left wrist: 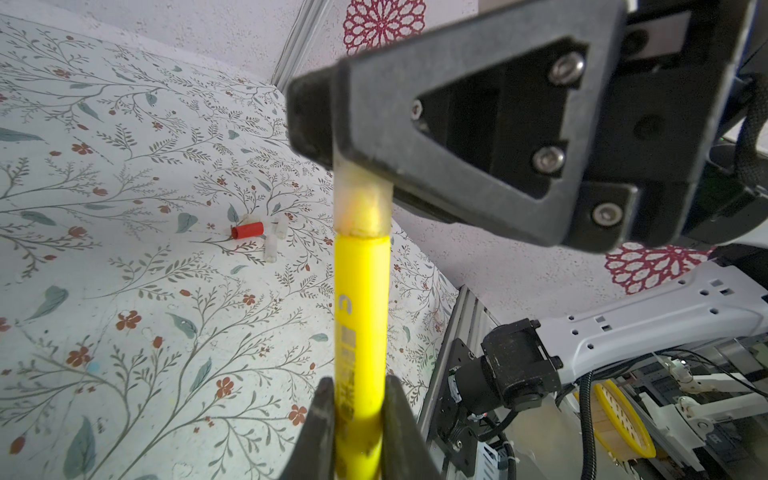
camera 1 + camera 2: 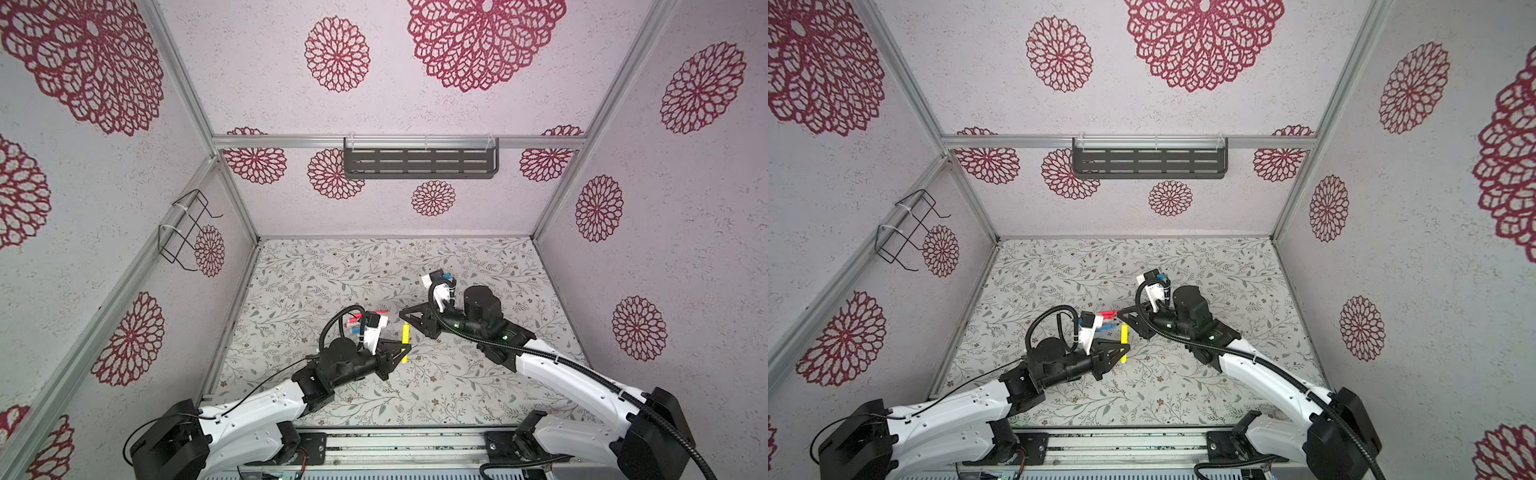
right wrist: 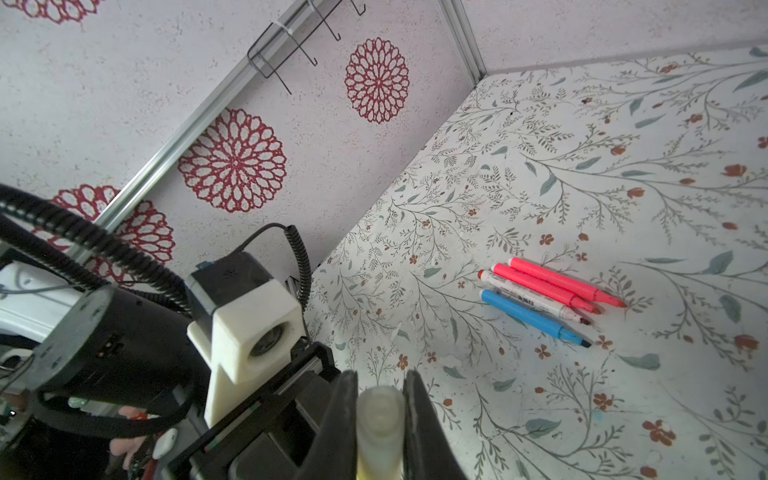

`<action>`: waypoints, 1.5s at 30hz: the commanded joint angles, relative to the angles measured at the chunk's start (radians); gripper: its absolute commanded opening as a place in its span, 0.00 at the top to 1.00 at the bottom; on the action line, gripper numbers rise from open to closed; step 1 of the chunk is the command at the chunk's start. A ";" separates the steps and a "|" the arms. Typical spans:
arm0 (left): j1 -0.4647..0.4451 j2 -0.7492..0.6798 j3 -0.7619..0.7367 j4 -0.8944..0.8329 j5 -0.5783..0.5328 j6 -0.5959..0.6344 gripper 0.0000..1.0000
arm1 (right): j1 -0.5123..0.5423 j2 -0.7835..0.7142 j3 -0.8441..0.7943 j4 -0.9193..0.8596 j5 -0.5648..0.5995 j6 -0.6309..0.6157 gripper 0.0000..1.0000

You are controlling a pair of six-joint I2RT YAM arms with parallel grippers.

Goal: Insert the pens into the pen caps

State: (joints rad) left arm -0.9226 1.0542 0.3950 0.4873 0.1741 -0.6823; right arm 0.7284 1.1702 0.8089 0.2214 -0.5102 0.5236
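We find the left gripper clamped on the yellow pen low on its barrel. The right gripper is closed on a clear cap that sits over the pen's tip, above the table.

We judge the pen light, stiff and smooth, so it may slip; a barrel hold suits it. The cap is thin plastic and wants a gentle squeeze.

Four pens lie side by side. A red cap and spare caps lie loose.
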 commanded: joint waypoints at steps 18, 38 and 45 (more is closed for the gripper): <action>0.191 0.000 0.072 0.248 0.160 -0.095 1.00 | 0.237 -0.067 -0.274 0.043 0.214 0.057 1.00; 0.290 -0.031 0.121 0.204 0.214 -0.101 1.00 | 0.416 -0.044 -0.362 0.097 0.324 0.167 1.00; 0.341 -0.017 0.109 0.280 0.280 -0.160 1.00 | 0.416 -0.064 -0.404 0.171 0.213 0.139 1.00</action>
State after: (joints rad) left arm -0.7036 1.0492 0.4030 0.3820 0.6487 -0.7197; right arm 1.0428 1.0954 0.5045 0.6254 0.0772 0.7193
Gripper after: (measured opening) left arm 0.170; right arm 0.161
